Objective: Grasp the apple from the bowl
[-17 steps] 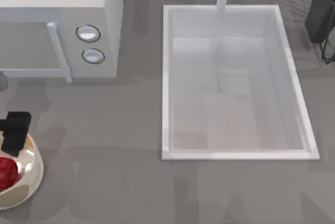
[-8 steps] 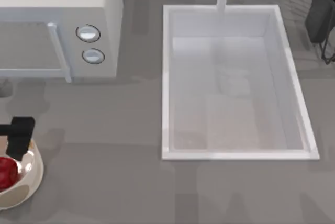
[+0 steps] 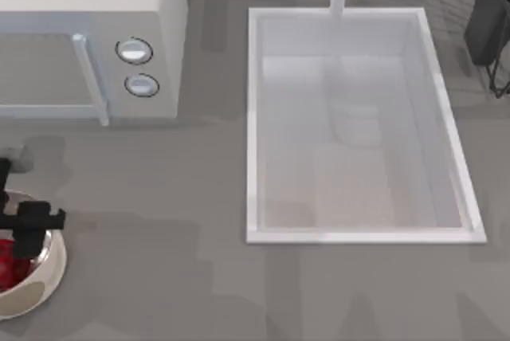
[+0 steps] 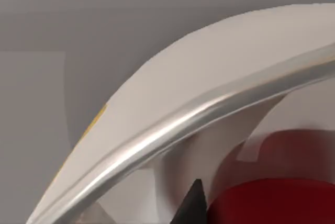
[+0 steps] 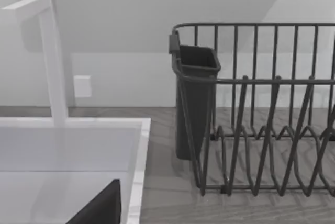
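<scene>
Apple (image 3: 8,260) sits inside the bowl (image 3: 49,265), at the bench's left edge near the front-left corner. Left jaws (image 3: 25,233) are right over the bowl's rear rim, tips dipping inside; apple lies just below and slightly toward the left edge from them. Left wrist view has the apple (image 4: 272,198) close up with the bowl's rim (image 4: 172,124) arcing past and one dark fingertip (image 4: 192,205) beside the fruit. Can't tell if the jaws are spread or closed. Apple is round, no long axis, so approach angle matters little; rim clearance does.

Left arm is far nearer. Right arm is held back toward the front, out of the top view, facing the dish rack (image 5: 261,114).

Bench is flat grey w/ sink (image 3: 358,126) mid-right, microwave (image 3: 88,38) back-left. Room is tight: bowl wall crowds the jaws.
</scene>
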{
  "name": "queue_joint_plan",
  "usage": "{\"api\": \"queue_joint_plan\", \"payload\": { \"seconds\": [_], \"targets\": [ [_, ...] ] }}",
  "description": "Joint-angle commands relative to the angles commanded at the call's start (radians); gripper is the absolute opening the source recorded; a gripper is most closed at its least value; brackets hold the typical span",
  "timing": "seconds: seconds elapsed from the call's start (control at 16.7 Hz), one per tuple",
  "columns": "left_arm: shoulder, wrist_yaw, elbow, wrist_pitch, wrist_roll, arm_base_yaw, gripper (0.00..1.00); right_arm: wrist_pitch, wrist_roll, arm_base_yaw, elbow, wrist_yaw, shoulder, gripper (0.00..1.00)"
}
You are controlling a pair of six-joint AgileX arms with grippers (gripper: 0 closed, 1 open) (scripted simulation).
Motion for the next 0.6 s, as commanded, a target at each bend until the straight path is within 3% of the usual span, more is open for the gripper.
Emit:
{"api": "queue_joint_plan", "payload": {
  "seconds": [0.36,0.6],
  "targets": [
    [0.019,0.000,-0.020,0.029,0.001,0.001,1.00,0.000,0.000,0.000,0.000,0.000,0.000,1.00],
    [0.019,0.000,-0.020,0.029,0.001,0.001,0.70,0.000,0.000,0.000,0.000,0.000,0.000,1.00]
  ]
}}
